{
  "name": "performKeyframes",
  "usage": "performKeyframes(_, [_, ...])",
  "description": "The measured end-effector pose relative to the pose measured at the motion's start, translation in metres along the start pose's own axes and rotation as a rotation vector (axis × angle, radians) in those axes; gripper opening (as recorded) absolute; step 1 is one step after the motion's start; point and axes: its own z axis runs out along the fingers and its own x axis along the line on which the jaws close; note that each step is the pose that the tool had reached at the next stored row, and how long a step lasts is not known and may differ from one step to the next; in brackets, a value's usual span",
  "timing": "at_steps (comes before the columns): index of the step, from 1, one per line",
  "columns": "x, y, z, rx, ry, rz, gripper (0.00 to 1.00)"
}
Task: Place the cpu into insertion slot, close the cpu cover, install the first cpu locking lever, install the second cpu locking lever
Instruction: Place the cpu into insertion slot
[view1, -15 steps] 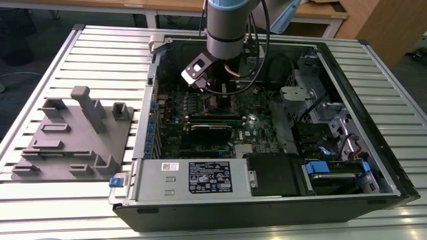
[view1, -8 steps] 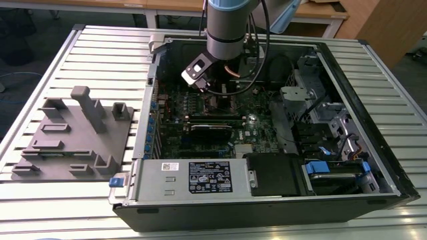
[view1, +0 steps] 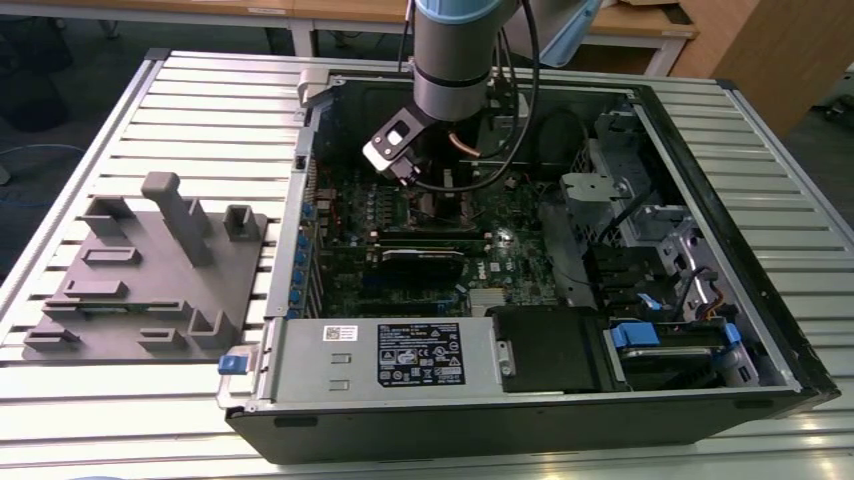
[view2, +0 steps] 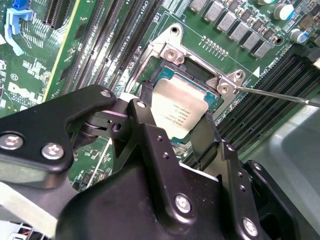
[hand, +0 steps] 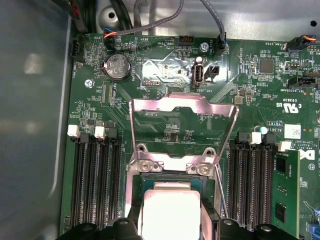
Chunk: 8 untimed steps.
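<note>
The gripper (view2: 175, 114) is closed on the cpu (view2: 181, 104): in both wrist views its two black fingers (view2: 144, 117) press on two opposite edges of the chip. The cpu lies flat with its silver top up, inside the metal frame of the insertion slot (view2: 197, 70). I cannot tell if it sits fully down in the socket or is a little above it.

The cpu cover (hand: 220, 110) is open. In the first wrist view it is swung back from its hinge at the socket edge, and the green board (hand: 250, 85) shows through its cut-out middle. A thin locking lever (view2: 280, 95) sticks out free from one corner of the socket frame and is not latched. Long black memory slots (hand: 95, 185) run on both sides of the socket.

In the exterior view the arm (view1: 454, 60) reaches down into the open computer case (view1: 747, 330), which lies on a slatted metal table (view1: 200, 100). A grey fixture tray (view1: 147, 270) stands beside the case, on the exterior view's left.
</note>
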Motion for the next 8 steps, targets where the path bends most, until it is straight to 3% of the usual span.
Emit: performKeyframes(8, [0.0,-0.0001,0.0016,0.0,-0.0001,0.0,0.54])
